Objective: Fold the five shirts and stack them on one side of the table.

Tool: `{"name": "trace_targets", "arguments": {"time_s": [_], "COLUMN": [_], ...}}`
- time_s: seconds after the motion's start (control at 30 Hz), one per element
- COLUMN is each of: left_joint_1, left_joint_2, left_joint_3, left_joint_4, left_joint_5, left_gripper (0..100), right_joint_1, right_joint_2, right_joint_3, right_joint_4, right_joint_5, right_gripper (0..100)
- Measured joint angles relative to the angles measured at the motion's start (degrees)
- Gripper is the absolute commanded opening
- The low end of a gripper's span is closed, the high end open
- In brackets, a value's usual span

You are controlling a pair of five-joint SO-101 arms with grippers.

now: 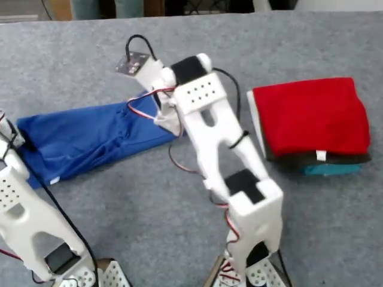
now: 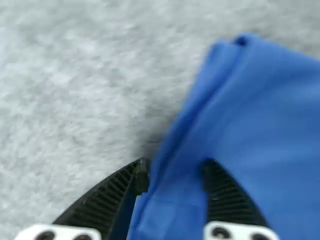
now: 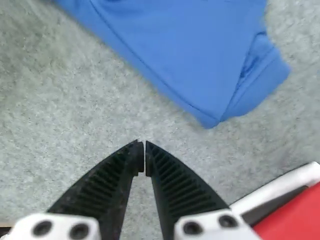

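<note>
Though rumpled, blue shirt [image 1: 90, 140] long side-to-side.

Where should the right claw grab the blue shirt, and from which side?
Probably its free end nearest the red shirt, from above: the blue shirt lies flat in a long strip, and the left claw is closing on the other end.

Bright, diffuse light from above; soft shadow along blue shirt [image 2: 250, 125] edge.

The left gripper [image 2: 175, 172] is closing its jaws on a fold of the blue shirt [image 2: 260, 125], while the right gripper [image 3: 144, 150], jaws pressed together seemingly on nothing, points downward from the far-outstretched right arm [image 1: 209, 131].
</note>
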Motion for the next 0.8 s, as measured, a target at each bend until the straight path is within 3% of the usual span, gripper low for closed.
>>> {"name": "trace_targets", "arguments": {"time_s": [0.37, 0.63, 0.8], "left_joint_1": [0.79, -10.2, -9.85], "left_joint_2": [4.57, 5.01, 0.7], "left_joint_3": [-11.52, -20.57, -20.22], "left_joint_4": [10.64, 12.13, 12.22], "left_joint_5": [-5.54, -8.26, -8.44], "left_gripper": [3, 3, 3], "right_joint_1": [0.0, 3.87, 9.05], "right_joint_2": [-6.07, -12.13, -16.97], "right_joint_3": [0.0, 0.0, 0.18], "right_joint_4": [0.09, 0.18, 0.18], "right_joint_5": [0.0, 2.64, 8.62], "right_gripper": [1.5, 1.5, 1.5]}}
